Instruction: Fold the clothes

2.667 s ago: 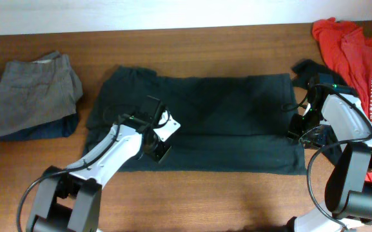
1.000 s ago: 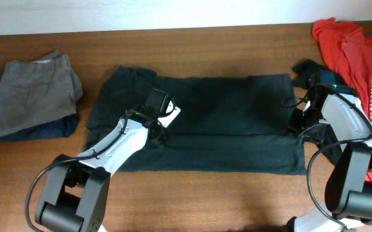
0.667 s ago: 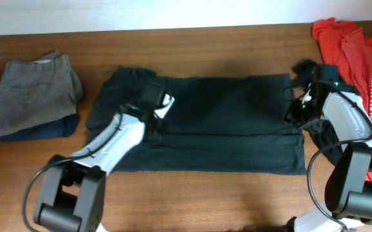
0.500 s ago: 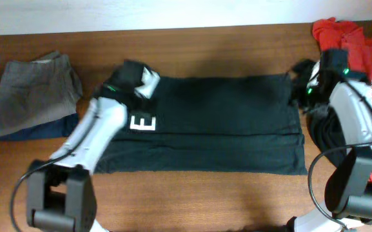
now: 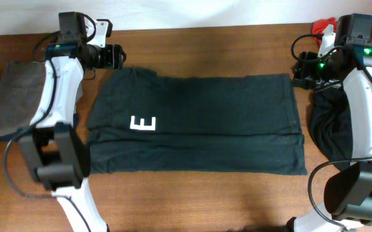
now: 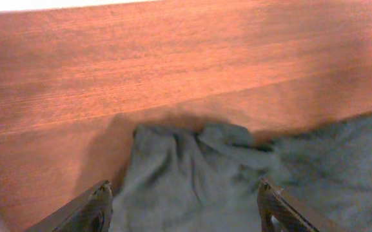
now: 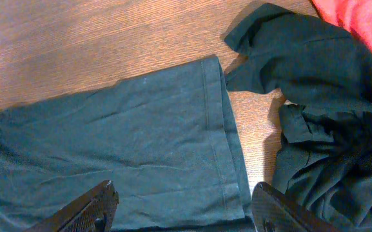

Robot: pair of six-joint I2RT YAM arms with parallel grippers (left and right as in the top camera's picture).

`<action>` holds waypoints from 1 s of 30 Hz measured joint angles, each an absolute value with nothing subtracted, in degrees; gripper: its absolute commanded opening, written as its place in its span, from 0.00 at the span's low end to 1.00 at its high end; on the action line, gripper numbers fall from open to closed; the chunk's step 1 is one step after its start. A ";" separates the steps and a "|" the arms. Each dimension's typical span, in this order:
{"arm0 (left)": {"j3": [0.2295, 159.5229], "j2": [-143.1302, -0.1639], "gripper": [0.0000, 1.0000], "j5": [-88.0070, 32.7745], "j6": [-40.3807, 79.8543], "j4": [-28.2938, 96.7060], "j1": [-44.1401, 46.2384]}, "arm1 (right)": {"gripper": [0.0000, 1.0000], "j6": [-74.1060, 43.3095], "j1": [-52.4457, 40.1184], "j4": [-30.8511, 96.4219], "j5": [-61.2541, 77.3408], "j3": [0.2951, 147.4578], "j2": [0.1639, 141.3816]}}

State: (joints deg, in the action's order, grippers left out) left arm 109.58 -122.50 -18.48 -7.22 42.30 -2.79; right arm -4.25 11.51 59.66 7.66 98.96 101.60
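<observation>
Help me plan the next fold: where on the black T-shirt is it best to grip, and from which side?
Probably the black T-shirt's far hem corner, approached from the right: the shirt lies flat, and that straight hem is free on the table.

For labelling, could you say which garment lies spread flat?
The black T-shirt with the white E; the grey trousers are folded, the red shirt and dark heap crumpled.

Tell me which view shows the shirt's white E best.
Overhead: the E lies in full view on the black shirt. Left wrist shows only a bunched shirt corner, right wrist only its hem end; no E in either.
</observation>
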 measured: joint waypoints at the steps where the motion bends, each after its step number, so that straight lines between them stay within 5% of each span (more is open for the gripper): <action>1: 111.00 -125.03 0.72 -19.03 -7.22 42.02 -3.07 | 0.72 -4.27 11.51 59.68 7.66 98.96 101.60; 14: 113.51 -135.37 0.67 -17.32 -7.22 37.74 -3.36 | 0.72 -4.08 11.51 60.05 7.66 98.96 101.60; 17: 113.89 -135.37 0.50 -16.05 -7.27 38.83 -3.36 | 0.72 -4.05 11.51 60.05 7.66 98.96 101.62; 23: 114.02 -135.63 0.41 -15.31 -7.25 42.35 -3.36 | 0.72 -4.08 11.51 60.07 7.66 98.96 101.62; 30: 114.02 -137.51 0.12 -15.18 -7.38 43.59 -3.36 | 0.70 -4.08 11.51 60.01 7.66 98.96 101.62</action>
